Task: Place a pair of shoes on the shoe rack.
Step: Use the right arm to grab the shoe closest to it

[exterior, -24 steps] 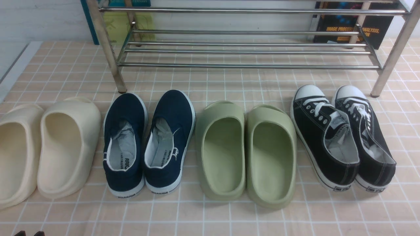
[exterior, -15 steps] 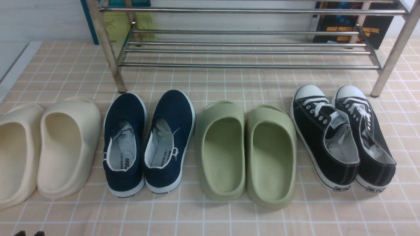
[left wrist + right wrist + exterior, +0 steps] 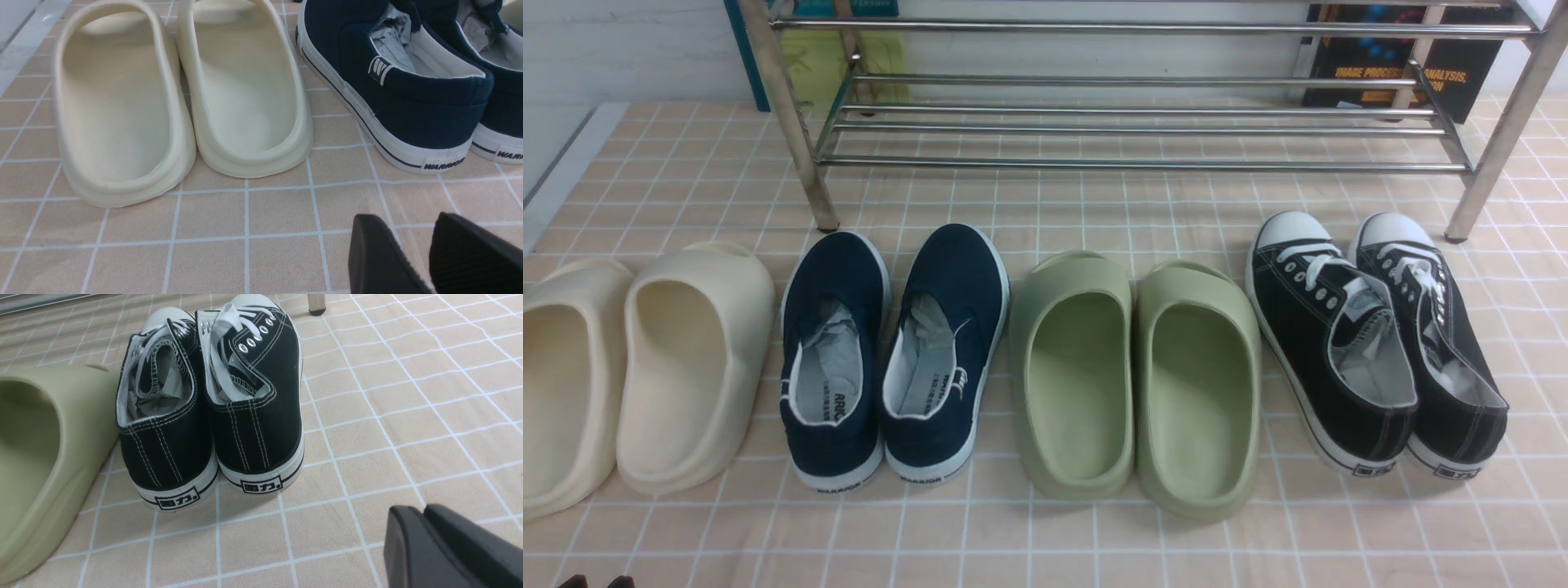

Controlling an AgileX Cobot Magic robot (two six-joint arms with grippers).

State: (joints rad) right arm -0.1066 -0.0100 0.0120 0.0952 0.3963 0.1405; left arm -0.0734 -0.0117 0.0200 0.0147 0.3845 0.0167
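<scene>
Beige tiled floor and a pale wall.
The floor [image 3: 1029, 539], with its white grid lines, spread beyond the jaws of both grippers; farther from them stood the whitish wall [image 3: 1094, 57], with books [image 3: 1454, 73] near it.

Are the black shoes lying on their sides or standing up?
Standing up. The black shoes rest on their white soles, with their openings facing up.

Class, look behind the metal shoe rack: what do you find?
Behind the rack stand a yellow-green book, a teal book and a dark book. The bars hide parts of their covers, including some title letters.
</scene>
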